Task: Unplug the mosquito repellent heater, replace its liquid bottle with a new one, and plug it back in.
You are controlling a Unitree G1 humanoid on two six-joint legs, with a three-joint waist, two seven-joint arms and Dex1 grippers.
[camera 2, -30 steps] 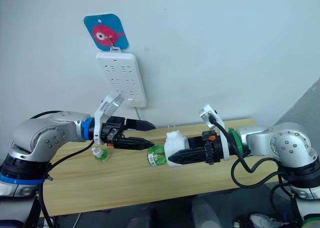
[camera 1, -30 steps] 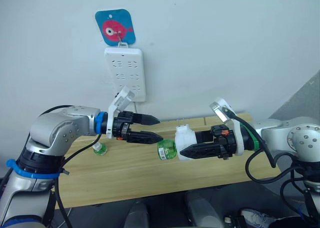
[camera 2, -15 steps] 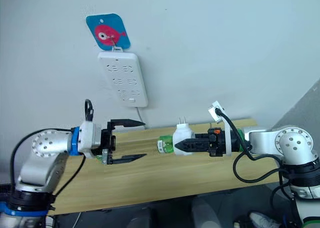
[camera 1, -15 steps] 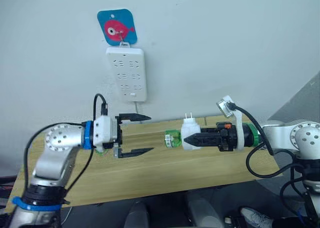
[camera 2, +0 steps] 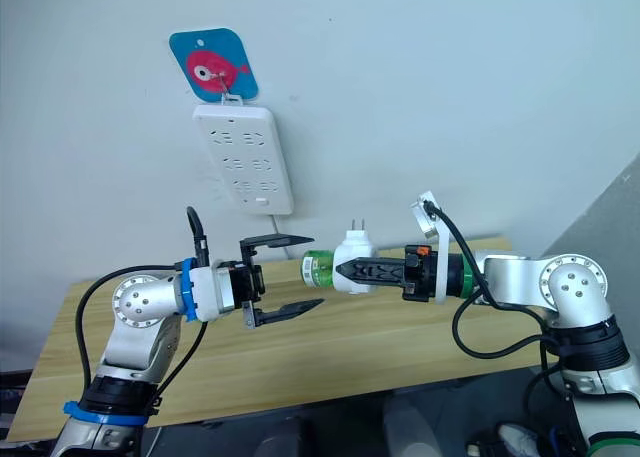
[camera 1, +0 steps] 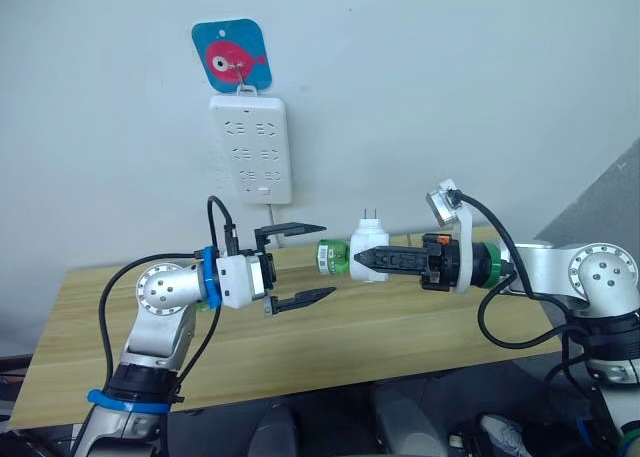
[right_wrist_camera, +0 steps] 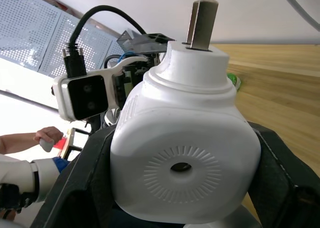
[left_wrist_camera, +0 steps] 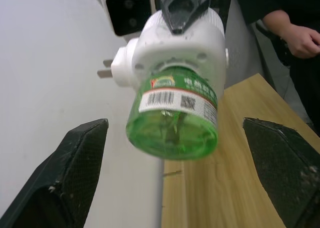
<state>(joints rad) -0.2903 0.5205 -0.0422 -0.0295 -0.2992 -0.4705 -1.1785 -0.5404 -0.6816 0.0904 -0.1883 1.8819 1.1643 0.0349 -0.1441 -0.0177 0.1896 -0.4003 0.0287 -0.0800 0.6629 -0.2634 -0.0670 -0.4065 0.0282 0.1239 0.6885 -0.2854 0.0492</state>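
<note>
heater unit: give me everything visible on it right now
The mosquito repellent heater is a small white rounded plastic body, held off the table in the right end effector. Two metal prongs point up; a round vent faces the right wrist camera. Its green liquid bottle, barcode label showing, is still attached and points at the open left end effector.

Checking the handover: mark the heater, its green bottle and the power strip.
heater (camera 2: 353, 257): right eye view, white body.
green bottle (left_wrist_camera: 172, 130): left wrist view, translucent side wall.
power strip (camera 1: 250, 147): left eye view, socket face.

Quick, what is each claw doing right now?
Left gripper: open, empty, facing the bottle.
Right gripper: shut on the heater.
</note>
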